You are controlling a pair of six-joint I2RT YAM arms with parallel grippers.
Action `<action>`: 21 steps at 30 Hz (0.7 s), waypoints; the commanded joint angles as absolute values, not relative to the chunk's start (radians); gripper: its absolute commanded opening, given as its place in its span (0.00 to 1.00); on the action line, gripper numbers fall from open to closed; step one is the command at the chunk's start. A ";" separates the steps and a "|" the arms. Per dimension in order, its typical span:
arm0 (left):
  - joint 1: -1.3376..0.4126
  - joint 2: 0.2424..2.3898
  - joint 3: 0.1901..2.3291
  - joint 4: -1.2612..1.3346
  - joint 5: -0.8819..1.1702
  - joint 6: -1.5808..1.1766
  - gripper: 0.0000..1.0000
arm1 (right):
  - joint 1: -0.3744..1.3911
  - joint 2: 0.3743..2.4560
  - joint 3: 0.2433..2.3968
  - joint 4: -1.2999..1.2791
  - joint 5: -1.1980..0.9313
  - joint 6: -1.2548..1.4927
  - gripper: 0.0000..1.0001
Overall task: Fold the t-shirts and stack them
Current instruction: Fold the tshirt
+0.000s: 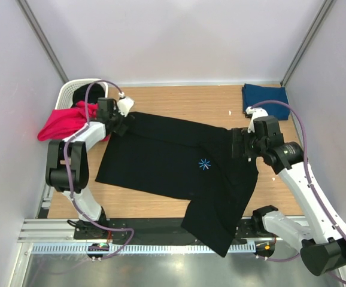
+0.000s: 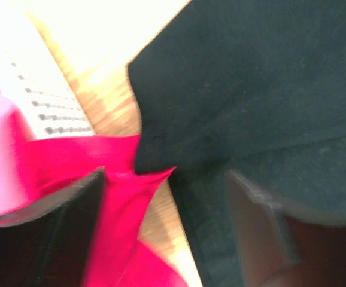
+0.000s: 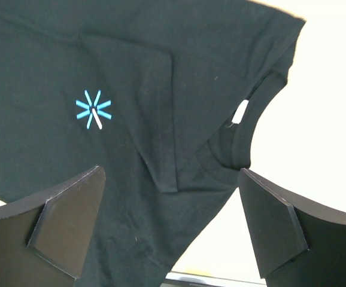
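A large black t-shirt (image 1: 161, 161) with a small blue star mark (image 1: 204, 164) lies spread across the wooden table, one part hanging over the near edge. My left gripper (image 1: 124, 123) stands open above its far-left corner, where black cloth (image 2: 251, 89) meets the magenta-red t-shirt (image 2: 119, 197). My right gripper (image 1: 239, 143) stands open over the collar (image 3: 245, 140) end, fingers (image 3: 65, 221) spread with nothing between them; the star mark (image 3: 93, 109) shows below. The magenta-red t-shirt (image 1: 65, 122) drapes from the basket. A folded navy blue t-shirt (image 1: 266, 98) lies at the back right.
A white lattice laundry basket (image 1: 71, 91) stands at the back left corner. Its lattice wall (image 2: 47, 107) shows in the left wrist view. Grey walls close in three sides. A black rail (image 1: 149, 226) runs along the table's near edge.
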State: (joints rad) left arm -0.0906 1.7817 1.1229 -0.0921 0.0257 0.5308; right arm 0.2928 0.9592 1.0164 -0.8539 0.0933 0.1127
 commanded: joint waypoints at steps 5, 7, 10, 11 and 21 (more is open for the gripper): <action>-0.104 1.612 1.255 -0.137 0.095 0.323 1.00 | 0.296 1.100 1.095 -0.769 0.196 0.282 1.00; -0.118 1.605 1.299 -0.143 0.123 0.188 1.00 | 0.298 1.161 1.091 -0.704 0.235 0.354 1.00; -0.152 1.632 1.356 -0.140 0.129 -0.006 1.00 | 0.298 1.234 1.069 -0.605 0.284 0.443 1.00; -0.161 1.646 1.371 -0.141 0.095 -0.078 1.00 | 0.298 1.253 1.071 -0.588 0.302 0.472 0.99; -0.281 1.850 1.460 -0.156 -0.033 -0.420 0.59 | 0.229 1.574 1.104 -0.508 0.453 0.650 0.78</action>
State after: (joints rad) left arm -0.2539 1.7882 1.4242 -0.1352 0.0540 -0.2661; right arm 0.2626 1.5162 1.0725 -0.5751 0.3828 0.5781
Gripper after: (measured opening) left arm 0.673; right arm 0.825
